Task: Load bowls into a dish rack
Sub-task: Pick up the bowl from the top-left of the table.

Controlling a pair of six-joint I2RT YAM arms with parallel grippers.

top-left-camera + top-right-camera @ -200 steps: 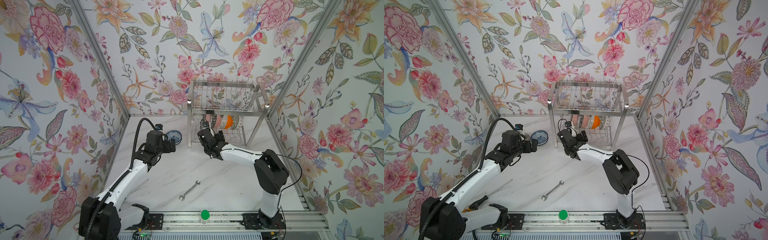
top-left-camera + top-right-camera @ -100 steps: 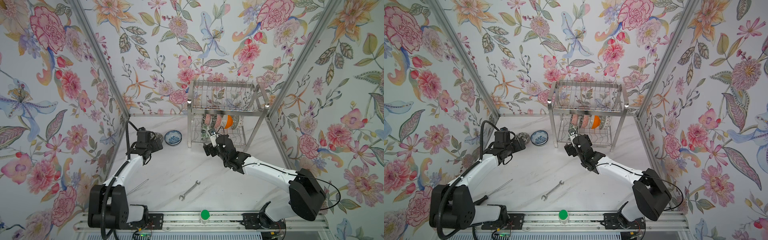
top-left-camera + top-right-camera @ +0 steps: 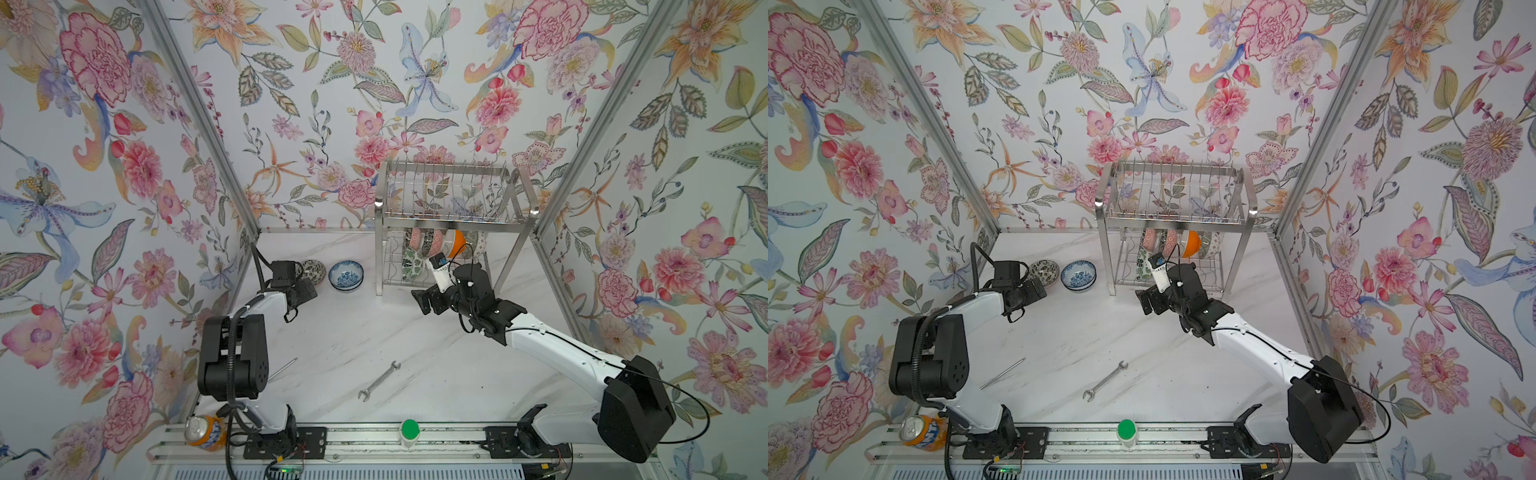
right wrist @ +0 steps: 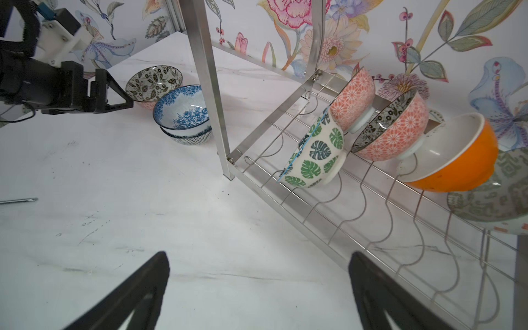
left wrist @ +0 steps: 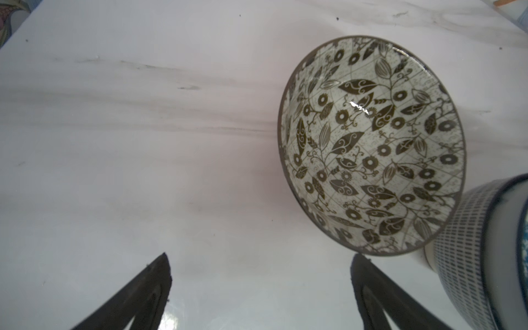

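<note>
Several patterned ceramic bowls (image 4: 314, 154) lean on edge, draining, in the steel wire dish rack (image 3: 379, 249), far right. The left gripper (image 5: 260, 257), jaws apart, faces the black-and-white floral bowl (image 5: 371, 143) on the table (image 5: 143, 143), seemingly to grasp it. The right gripper (image 4: 258, 254) gapes empty.

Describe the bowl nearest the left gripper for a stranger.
Find the steel dish rack at the back wall. On the table beside it, toward the left arm, take the bowl farthest from the rack. It has black leaves on white inside; the blue bowl beside it has blue flowers.
</note>
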